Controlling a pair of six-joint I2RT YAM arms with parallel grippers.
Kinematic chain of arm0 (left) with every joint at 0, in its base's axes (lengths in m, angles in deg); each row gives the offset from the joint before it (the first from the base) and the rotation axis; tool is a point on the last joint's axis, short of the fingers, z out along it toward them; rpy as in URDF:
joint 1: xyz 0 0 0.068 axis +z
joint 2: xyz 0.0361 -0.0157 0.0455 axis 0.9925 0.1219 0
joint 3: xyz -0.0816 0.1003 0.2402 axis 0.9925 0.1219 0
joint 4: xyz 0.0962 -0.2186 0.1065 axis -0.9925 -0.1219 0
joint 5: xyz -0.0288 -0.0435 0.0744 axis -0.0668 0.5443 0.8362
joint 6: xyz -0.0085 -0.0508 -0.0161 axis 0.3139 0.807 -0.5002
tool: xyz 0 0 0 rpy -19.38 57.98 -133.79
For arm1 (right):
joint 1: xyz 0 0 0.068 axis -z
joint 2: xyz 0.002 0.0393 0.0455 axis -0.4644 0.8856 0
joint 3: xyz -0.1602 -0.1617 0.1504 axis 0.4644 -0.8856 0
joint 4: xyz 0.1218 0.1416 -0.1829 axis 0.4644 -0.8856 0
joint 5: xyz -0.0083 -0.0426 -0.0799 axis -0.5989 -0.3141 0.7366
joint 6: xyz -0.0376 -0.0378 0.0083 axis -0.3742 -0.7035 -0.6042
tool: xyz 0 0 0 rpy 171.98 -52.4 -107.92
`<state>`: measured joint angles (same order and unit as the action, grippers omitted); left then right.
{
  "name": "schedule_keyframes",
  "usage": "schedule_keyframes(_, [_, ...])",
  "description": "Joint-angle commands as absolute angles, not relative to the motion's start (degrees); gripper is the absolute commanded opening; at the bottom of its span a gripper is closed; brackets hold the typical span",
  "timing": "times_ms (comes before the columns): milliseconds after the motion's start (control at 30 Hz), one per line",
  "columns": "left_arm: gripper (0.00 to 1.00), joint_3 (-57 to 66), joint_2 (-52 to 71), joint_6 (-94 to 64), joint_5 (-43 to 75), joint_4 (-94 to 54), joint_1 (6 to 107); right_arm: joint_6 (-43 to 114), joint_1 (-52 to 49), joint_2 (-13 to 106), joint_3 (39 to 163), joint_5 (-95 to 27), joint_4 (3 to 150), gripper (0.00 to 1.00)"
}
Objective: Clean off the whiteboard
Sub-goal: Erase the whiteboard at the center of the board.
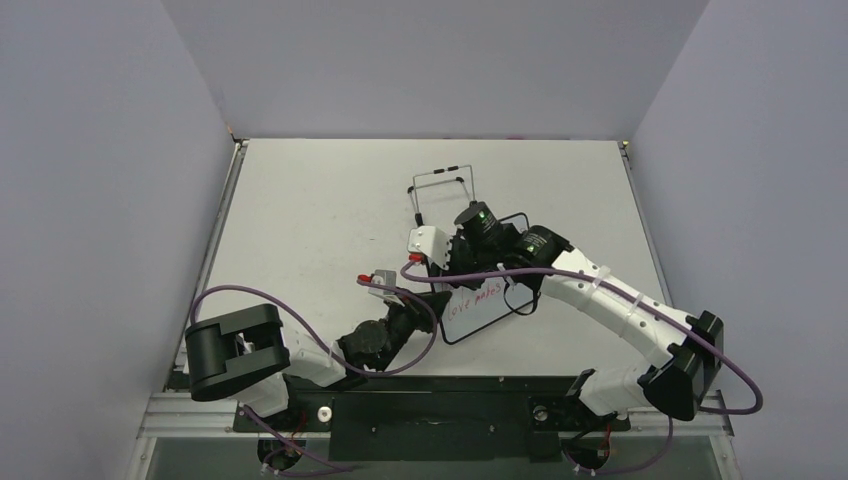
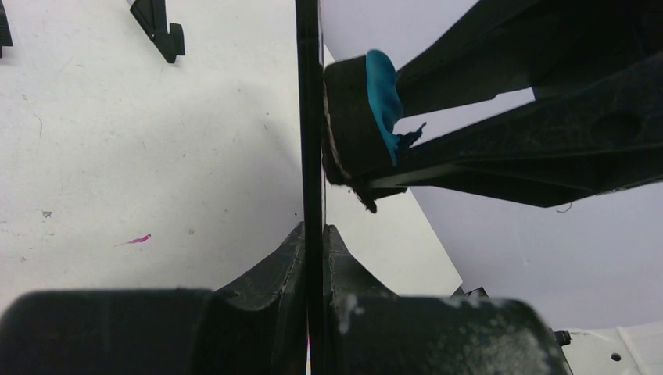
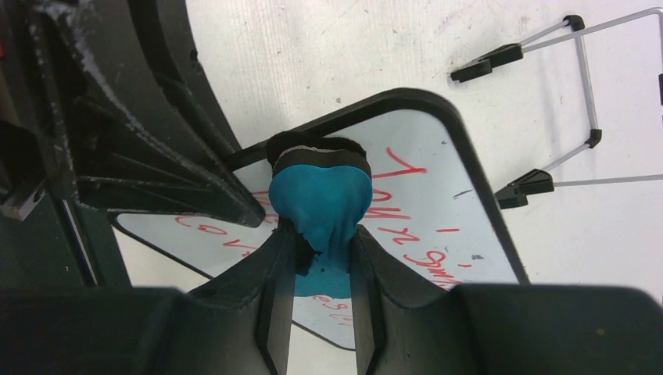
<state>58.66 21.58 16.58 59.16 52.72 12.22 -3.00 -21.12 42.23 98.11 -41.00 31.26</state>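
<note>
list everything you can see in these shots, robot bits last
whiteboard: one, white with a black frame and red writing, middle of the table, one edge between the left gripper's fingers
eraser: one, blue with a black felt pad, pad against the whiteboard's written face
wire stand: one, silver wire with black tips, on the table beyond the whiteboard
table: one, white, under everything
walls: three, pale grey, around the table
left gripper: one, black, shut on the whiteboard's edge
right gripper: one, black, shut on the eraser
</note>
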Motion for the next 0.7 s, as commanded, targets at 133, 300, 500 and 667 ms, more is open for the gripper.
schedule_keyframes(133, [0.0, 57.2, 20.4, 18.0, 55.5, 61.2, 12.3, 3.2, -19.1, 45.2, 103.5, -36.3, 35.3, 0.0])
schedule_keyframes(300, [0.0, 57.6, 20.5, 17.4, 54.9, 62.1, 12.3, 1.7, -17.2, 43.9, 99.6, -39.5, 35.0, 0.0])
schedule_keyframes(500, [0.0, 58.4, 20.0, 17.1, 54.0, 62.8, 12.8, -8.2, -19.4, 42.6, 95.7, -49.8, 28.5, 0.0])
schedule_keyframes(667, [0.0, 58.3, 20.6, 17.0, 52.3, 63.4, 13.1, -7.3, -20.3, 44.1, 98.8, -50.7, 28.1, 0.0])
